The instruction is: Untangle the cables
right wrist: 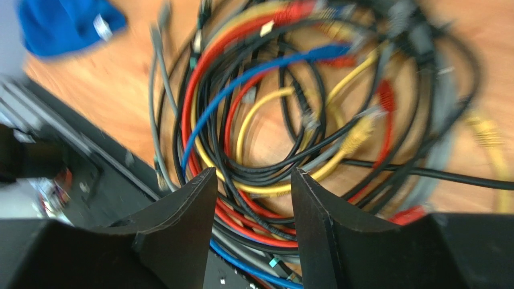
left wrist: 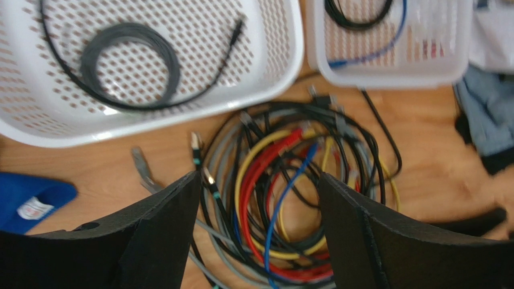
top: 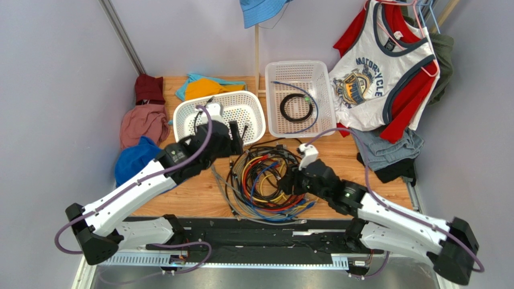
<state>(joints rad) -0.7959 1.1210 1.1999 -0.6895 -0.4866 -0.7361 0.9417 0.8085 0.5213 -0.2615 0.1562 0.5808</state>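
The cables lie as one tangled bundle of black, grey, blue, red and yellow loops on the wooden table. My left gripper hovers at the bundle's far left edge, next to the left basket. In the left wrist view it is open wide and empty, with the bundle below it. My right gripper is low at the bundle's right side. In the right wrist view it is open, with red, black and blue strands of the bundle running between the jaws.
A white basket at the back left holds a coiled black cable. A second white basket holds a black coil and a blue cable. Clothes lie around: a blue cap, a pink cloth, jeans and a hanging shirt. A black rail runs along the near edge.
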